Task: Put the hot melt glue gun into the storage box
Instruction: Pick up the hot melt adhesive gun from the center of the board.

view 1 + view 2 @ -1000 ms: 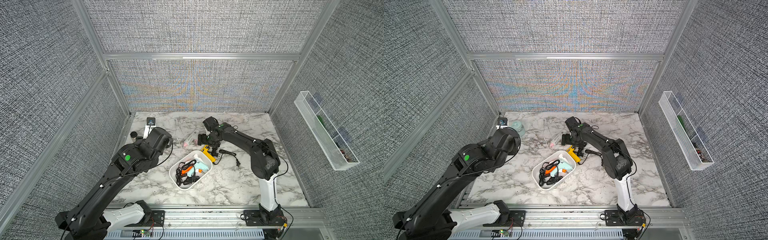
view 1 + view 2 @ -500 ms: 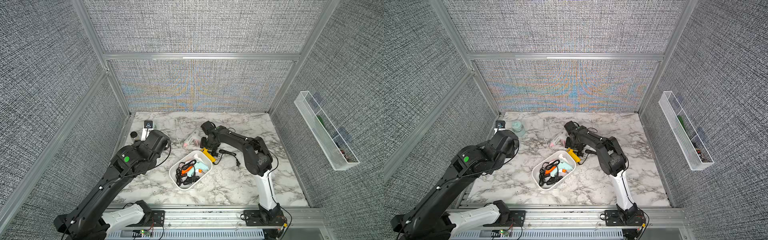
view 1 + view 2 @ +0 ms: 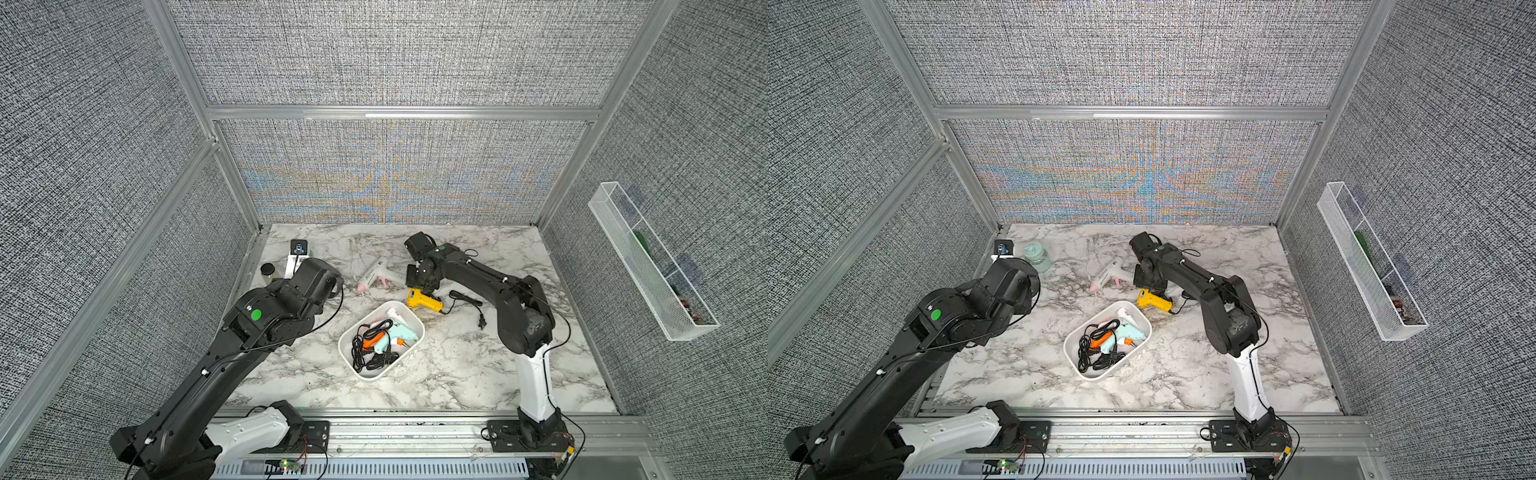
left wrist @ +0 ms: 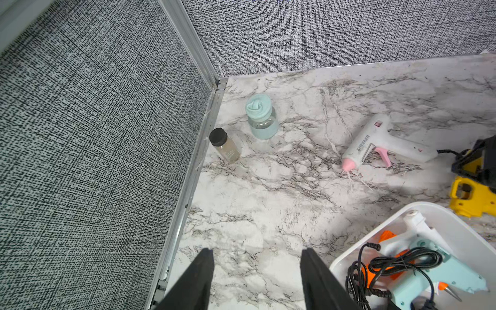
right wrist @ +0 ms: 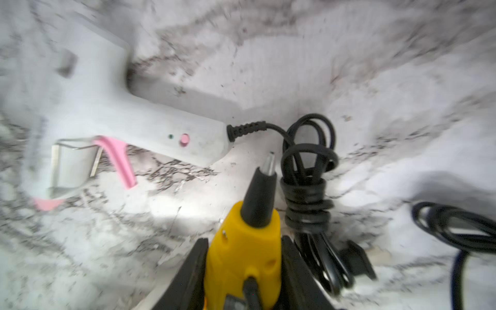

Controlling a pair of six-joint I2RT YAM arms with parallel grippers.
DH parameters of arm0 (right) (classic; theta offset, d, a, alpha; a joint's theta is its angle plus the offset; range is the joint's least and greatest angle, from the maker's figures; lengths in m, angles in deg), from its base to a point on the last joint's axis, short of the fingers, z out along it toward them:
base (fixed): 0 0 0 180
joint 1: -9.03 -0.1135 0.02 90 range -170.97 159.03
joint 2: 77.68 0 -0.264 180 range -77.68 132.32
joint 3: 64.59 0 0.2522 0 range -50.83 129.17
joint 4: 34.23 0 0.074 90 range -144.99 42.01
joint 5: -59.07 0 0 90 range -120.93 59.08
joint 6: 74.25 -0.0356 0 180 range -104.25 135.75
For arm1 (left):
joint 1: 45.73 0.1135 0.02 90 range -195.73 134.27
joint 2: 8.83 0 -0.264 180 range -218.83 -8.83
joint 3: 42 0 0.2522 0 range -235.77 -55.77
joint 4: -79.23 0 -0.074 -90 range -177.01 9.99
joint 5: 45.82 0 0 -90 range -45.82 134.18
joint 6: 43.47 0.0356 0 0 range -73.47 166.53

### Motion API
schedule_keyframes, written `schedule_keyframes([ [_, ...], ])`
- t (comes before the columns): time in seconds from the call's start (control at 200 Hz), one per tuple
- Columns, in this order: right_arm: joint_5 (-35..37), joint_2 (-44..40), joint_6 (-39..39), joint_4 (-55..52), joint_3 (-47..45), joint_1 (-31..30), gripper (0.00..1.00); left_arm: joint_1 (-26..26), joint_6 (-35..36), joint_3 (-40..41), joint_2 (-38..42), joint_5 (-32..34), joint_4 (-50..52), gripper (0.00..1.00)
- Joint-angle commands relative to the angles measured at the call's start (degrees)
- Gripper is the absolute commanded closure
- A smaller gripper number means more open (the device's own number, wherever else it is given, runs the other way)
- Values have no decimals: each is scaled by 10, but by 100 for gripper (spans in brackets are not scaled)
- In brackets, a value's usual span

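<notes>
Two arms work over the marble table (image 3: 457, 374). The right arm (image 3: 478, 276) reaches forward and low; the right gripper (image 5: 244, 241) pinches the yellow glue gun (image 3: 424, 301), which lies just beside the storage box (image 3: 371, 375). The left arm (image 3: 266, 320) is bent; the fingers of the left gripper (image 4: 257, 257) stand spread apart.

Glue guns on table (image 3: 457, 374): two, yellow glue gun (image 3: 424, 300) and white glue gun (image 3: 376, 274)
Glue guns in storage box (image 3: 365, 374): tangled, count unclear
Bottles: two, teal-capped bottle (image 4: 261, 118) and black-capped bottle (image 4: 225, 146)
Mesh tray (image 3: 648, 266): one

Just behind storage box (image 3: 374, 375): glue gun (image 3: 424, 301).
</notes>
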Motion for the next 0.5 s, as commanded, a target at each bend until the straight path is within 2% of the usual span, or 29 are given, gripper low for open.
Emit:
schedule_keyframes([
  [0.0,26,-52,38,-35,20,-2,100,2,-1,-5,-2,2,-7,43],
  [0.265,12,-149,118,-111,138,-2,100,2,-12,-10,-14,-3,-7,43],
  [0.495,-47,-163,188,-161,292,-29,100,6,-40,-10,-7,11,-6,43],
])
